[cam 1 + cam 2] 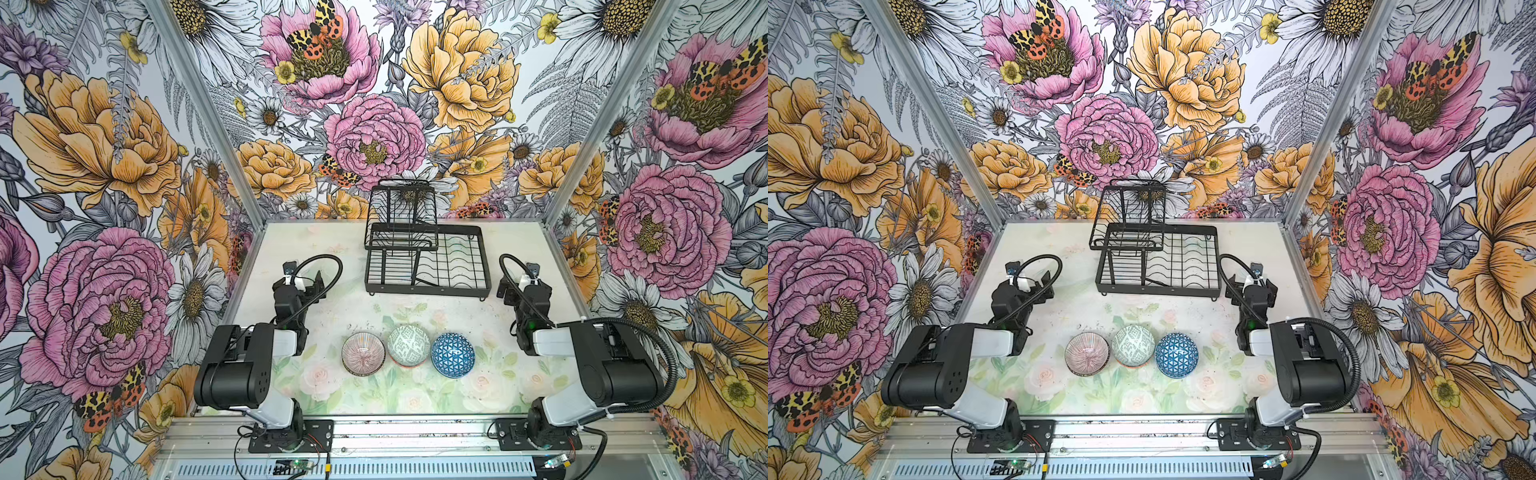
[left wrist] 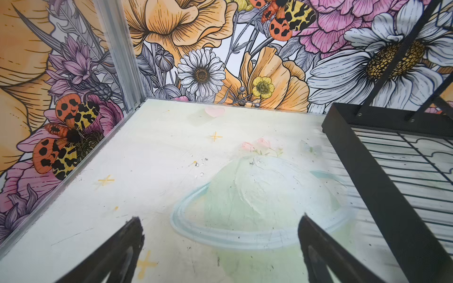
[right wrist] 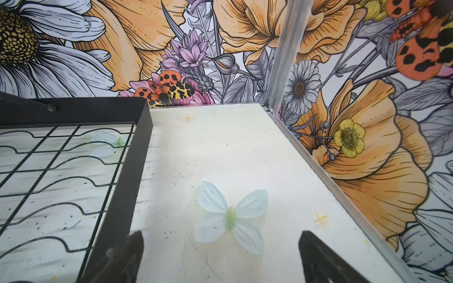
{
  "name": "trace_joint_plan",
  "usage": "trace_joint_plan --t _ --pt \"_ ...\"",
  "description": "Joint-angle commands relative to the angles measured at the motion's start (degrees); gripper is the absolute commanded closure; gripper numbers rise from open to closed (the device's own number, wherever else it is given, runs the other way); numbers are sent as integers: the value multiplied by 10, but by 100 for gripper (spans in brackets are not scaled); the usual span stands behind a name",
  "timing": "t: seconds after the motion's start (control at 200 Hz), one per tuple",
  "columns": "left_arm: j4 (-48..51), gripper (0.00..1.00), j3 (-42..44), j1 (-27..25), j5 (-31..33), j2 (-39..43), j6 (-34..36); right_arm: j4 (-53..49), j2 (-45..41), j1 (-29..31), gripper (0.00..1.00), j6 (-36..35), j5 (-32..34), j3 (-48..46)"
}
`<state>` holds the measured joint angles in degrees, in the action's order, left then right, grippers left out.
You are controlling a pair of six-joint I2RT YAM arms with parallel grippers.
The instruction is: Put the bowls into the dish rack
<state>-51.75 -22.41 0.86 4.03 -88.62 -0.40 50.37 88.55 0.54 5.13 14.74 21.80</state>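
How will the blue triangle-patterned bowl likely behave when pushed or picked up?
The blue bowl seems to stand upright, open side up, so a push would probably slide it, not roll or tip it. Its smooth rounded outside offers no edge, so a grip from above may slip. It looks like rigid ceramic, likely breakable if dropped.

Left bowl [image 1: 363, 353]: pink radiating lines.
Middle bowl [image 1: 409, 345]: grey-green geometric pattern on white.
Right bowl [image 1: 452, 355]: blue with white triangles.
Dish rack [image 1: 424, 290]: black wire.
Tabletop [image 1: 332, 316]: pale, faded pastel florals.
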Motion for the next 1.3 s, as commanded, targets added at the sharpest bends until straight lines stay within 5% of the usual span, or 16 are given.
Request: trace_joint_plan --t 0.0,0.871,1.296 --pt "-13 1 6 -4 9 0 8 9 -6 -1 0 6 -6 -2" --pt "-14 1 5 11 -22 -2 1 4 -5 -1 0 7 -9 1" --pt "-3 1 2 -1 22 3 1 9 -7 1 0 5 -6 -3"
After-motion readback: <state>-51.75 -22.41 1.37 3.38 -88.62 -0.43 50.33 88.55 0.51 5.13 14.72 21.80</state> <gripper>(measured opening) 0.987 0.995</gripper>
